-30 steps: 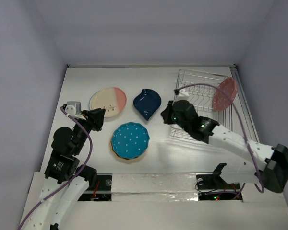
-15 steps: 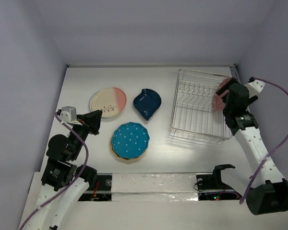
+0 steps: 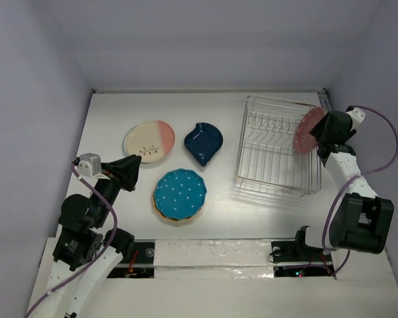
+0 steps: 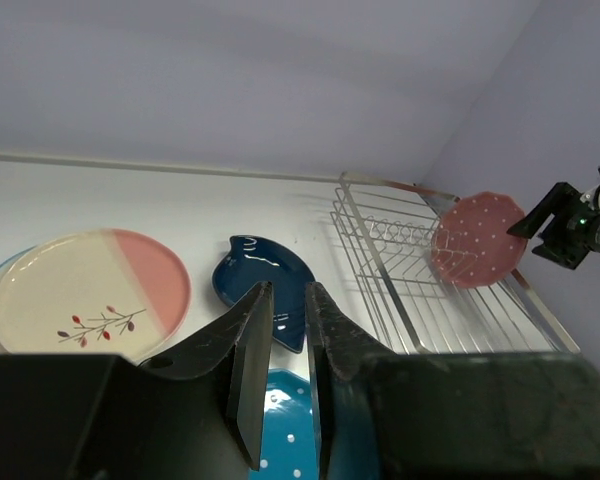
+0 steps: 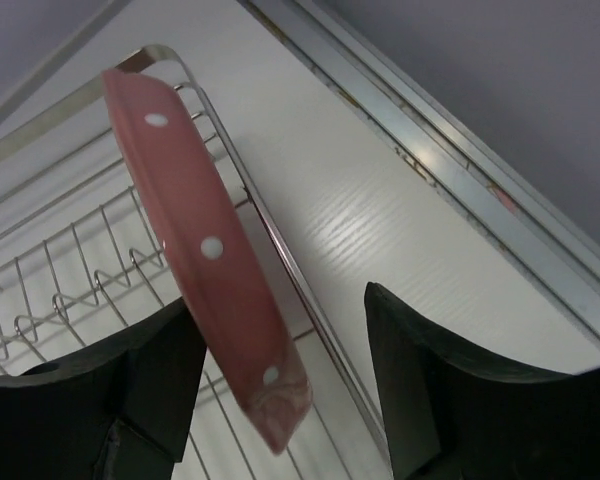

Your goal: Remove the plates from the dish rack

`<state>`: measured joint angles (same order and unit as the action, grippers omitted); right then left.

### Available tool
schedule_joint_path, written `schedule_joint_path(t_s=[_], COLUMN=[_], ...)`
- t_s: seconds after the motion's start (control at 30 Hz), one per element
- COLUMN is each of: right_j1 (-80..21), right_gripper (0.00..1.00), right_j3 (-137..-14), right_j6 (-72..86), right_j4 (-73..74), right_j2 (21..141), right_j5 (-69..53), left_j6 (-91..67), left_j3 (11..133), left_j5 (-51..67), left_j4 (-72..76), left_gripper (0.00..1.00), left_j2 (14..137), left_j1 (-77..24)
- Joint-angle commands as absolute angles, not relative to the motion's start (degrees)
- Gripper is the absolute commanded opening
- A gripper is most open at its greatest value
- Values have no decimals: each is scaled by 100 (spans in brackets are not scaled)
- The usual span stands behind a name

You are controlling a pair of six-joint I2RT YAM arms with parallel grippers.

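The pink dotted plate [image 3: 310, 130] leans at the dish rack's [image 3: 276, 188] far right corner. Its rim sits between the wide-open fingers of the right hand [image 5: 278, 300], seemingly ungripped. The left hand [image 4: 287, 290], narrowly parted and empty, hovers near the bench's [image 3: 106, 112] left edge.

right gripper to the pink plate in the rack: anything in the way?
Nothing visible. The right gripper is open, with the pink dotted plate edge in its gap. The dish rack rim wire runs close beside the plate, not between them.
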<state>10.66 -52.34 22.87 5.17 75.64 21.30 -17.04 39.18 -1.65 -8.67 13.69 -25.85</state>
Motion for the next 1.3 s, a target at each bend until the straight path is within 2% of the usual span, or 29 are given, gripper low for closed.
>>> schedule_joint_path(t_s=[0.0, 0.1, 0.17, 0.37, 0.63, 0.73, 0.77, 0.83, 0.97, 1.17, 1.27], right_j1=[1143, 1143, 1143, 1143, 757, 616, 615, 615, 562, 141, -26], right_gripper=[66, 58, 45, 14, 13, 19, 23, 24, 8, 0, 0], right_j3=[-5264, -5510, -5520, -5458, -5387, -5537, -5642, -5730, -5774, -6020, -6397], right_j6=[2066, 1934, 1829, 1688, 1345, 1292, 1283, 1283, 1318, 1143, 1037], right_j4=[-431, -430, -509, -624, -440, -168, -45, -18, 141, 237, 456], right_j2=[7795, 8226, 8349, 8385, 7524, 7593, 7707, 7813, 7796, 7173, 6839], right_j5=[1793, 1819, 1863, 1872, 2424, 2575, 2601, 2584, 2610, 2900, 3006], left_j6=[-1696, -1696, -1696, -1696, -1696, -1705, -1705, -1705, -1705, -1705, -1705], left_j3=[4131, 4140, 4140, 4140, 4131, 4131, 4131, 4131, 4131, 4131, 4122], left_j5=[-185, -220, -229, -255, -211, -193, -193, -202, -193, -185, -176], left_j4=[-685, -694, -703, -721, -694, -703, -694, -694, -694, -686, -686], left_gripper=[17, 17, 17, 17, 17, 17, 17, 17, 17, 17, 17], left_j2=[1283, 1248, 1231, 1204, 1230, 1257, 1266, 1274, 1301, 1371, 1406], left_j1=[-2654, -2707, -2707, -2760, -2812, -2812, -2812, -2812, -2812, -2812, -2812])
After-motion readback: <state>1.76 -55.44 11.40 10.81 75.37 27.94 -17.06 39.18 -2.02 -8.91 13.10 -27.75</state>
